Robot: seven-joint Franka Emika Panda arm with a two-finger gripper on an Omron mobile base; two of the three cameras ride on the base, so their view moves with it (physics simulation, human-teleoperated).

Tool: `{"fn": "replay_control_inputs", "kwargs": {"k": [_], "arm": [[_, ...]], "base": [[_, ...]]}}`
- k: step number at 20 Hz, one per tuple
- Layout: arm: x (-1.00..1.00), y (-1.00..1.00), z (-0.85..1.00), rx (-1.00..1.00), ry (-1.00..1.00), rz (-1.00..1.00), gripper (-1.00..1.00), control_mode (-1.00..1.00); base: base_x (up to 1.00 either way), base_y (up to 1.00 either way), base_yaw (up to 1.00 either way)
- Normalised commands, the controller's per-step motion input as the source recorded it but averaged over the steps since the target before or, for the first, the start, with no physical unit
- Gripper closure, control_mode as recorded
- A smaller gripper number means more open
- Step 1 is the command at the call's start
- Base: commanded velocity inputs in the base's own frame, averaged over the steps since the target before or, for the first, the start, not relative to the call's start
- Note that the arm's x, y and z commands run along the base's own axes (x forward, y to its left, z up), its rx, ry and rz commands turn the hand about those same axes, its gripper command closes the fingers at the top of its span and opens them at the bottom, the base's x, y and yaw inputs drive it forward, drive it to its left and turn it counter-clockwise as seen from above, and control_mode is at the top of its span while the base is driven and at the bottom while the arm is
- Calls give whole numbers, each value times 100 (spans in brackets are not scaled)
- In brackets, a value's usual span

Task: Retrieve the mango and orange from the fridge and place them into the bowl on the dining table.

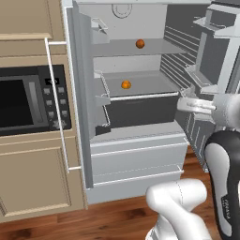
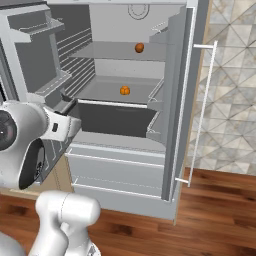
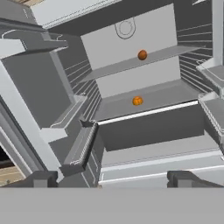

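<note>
A: As the fridge (image 1: 136, 154) stood with both doors swung wide, what was logged inside?

B: Item one: mango (image 1: 139, 43), reddish-orange, on the upper shelf (image 1: 154, 47), toward the back. Item two: orange (image 1: 125, 85), brighter, on the shelf below, just behind its white front rail. Both sat apart from each other, neither touched by anything.

A: And the hand?

B: Hand (image 1: 183, 104), empty, released, fingers spread wide. It hung in front of the open fridge at about the height of the lower shelf, off to the right of the opening and well short of either fruit. From the hand view the two dark fingertips (image 3: 183, 178) framed the drawer fronts, with both fruits higher up in the picture.

A: Other fixtures?

B: Microwave (image 1: 28, 101), black-fronted, set in beige cabinets to the left of the fridge. Wood floor (image 1: 117, 218) below. Patterned tile wall (image 2: 232, 75) to the right.

A: Bowl and worktop?

B: No entry; nothing to record on them.

A: Progress, then?

B: By my reckoning, early. Door opening done. Left: reach in, take one fruit, carry it to the bowl, return, and do the same for the other. Nothing picked, nothing delivered. The orange looked the nearer first pick, being closer to the hand's level.
</note>
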Motion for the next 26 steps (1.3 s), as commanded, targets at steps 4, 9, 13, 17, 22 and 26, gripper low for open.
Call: {"fn": "replay_control_inputs", "kwargs": {"k": [4, 9, 13, 17, 22, 26], "arm": [[-33, -17, 14, -10, 5, 0, -100, -100], [-55, -13, 13, -11, 5, 0, -100, -100], [-45, -15, 1, -11, 0, -2, -100, -100], [-8, -2, 0, -13, 0, -3, -100, -100], [25, 0, -1, -12, 0, -1, -100, -100], [0, 0, 0, 0, 0, 0, -100, 100]], "base": [[0, 0, 0], [0, 0, 0], [0, 0, 0], [0, 0, 0], [0, 0, 0], [17, 0, 0]]}}
